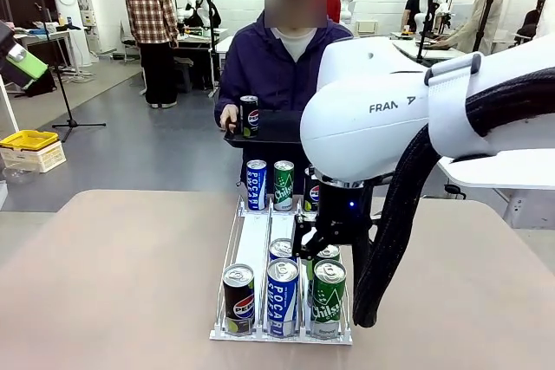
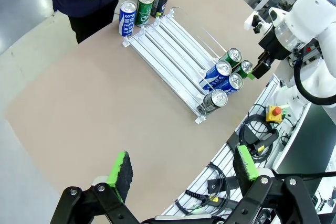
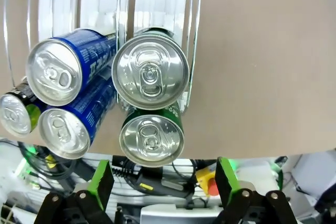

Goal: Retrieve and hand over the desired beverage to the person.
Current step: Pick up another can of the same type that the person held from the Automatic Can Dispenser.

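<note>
Right wrist view, right gripper (image 3: 164, 176) parted above green cans (image 3: 151, 139)

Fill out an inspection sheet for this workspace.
Surface: tan table, bare around the rack.
Job's things: white wire rack, Pepsi can, Pocari cans and green cans at its near end, three cans at its far end; person holds a black tray bearing a lone can.
Clutter: nothing seen.
End effectors: left end effector open, empty, above the table; right end effector open over the green cans.
Cables: black sleeved bundle on the right arm; cables below the table edge.
Surroundings: yellow crate, other people farther off.
</note>
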